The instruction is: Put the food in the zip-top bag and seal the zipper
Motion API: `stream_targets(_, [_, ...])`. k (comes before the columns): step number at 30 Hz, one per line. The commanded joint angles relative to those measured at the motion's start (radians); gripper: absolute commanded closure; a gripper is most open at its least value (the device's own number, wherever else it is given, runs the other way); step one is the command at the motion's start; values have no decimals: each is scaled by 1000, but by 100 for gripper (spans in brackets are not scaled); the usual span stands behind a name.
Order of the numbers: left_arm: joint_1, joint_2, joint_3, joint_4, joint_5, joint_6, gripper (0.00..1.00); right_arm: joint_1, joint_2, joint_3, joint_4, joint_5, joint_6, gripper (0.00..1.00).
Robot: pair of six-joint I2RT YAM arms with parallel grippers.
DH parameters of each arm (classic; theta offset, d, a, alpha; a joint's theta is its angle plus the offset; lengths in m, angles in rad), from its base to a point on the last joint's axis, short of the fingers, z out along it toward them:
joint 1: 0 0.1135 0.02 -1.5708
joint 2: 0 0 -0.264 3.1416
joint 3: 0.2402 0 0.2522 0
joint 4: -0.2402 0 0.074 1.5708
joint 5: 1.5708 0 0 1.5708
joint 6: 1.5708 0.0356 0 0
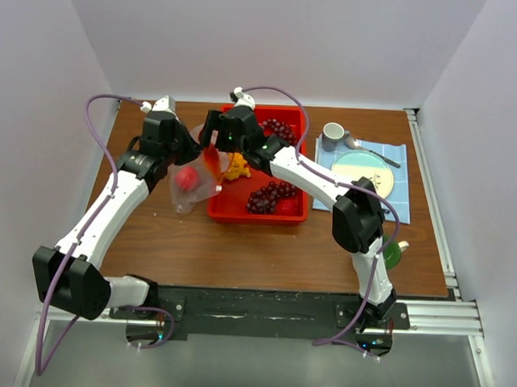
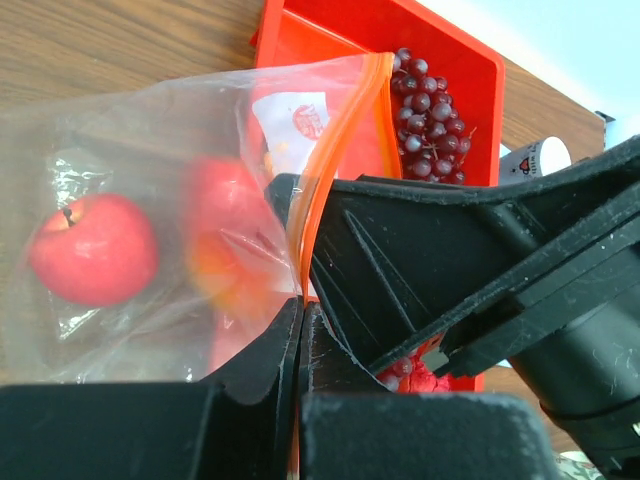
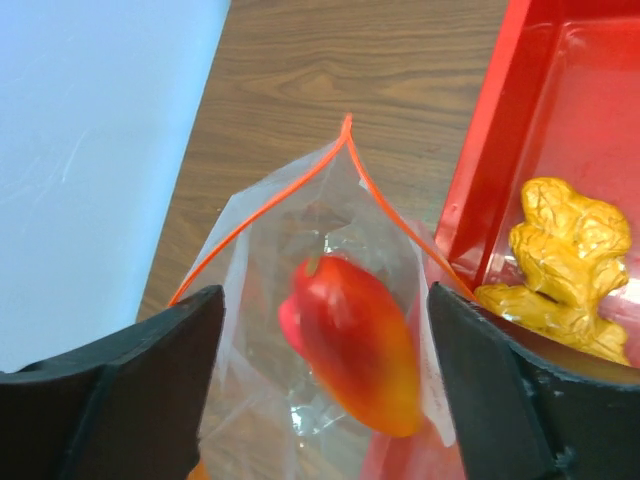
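One pinch alone holds the zipper (image 2: 335, 150), left gripper (image 2: 300, 325) clamped on it, right gripper (image 3: 320, 310) spread wide above; a slip could collapse the zip-top bag (image 2: 150, 130).

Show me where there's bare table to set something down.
Widest bare wood is the table's front strip, between the red tray and the near edge. A small patch lies back right, beside the mug. Crowded: left of the tray, where the left gripper and right gripper meet at the zip-top bag.
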Motion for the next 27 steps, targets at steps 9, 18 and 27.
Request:
stream_targets(9, [6, -12, 29, 10, -82, 13, 100, 3, -187, -62, -83, 40, -111, 6])
stream_targets(18, [19, -10, 49, -11, -77, 53, 100, -95, -364, -188, -427, 106, -135, 5])
stream_targets(27, [21, 4, 47, 7, -47, 64, 100, -95, -398, -412, -518, 65, -132, 5])
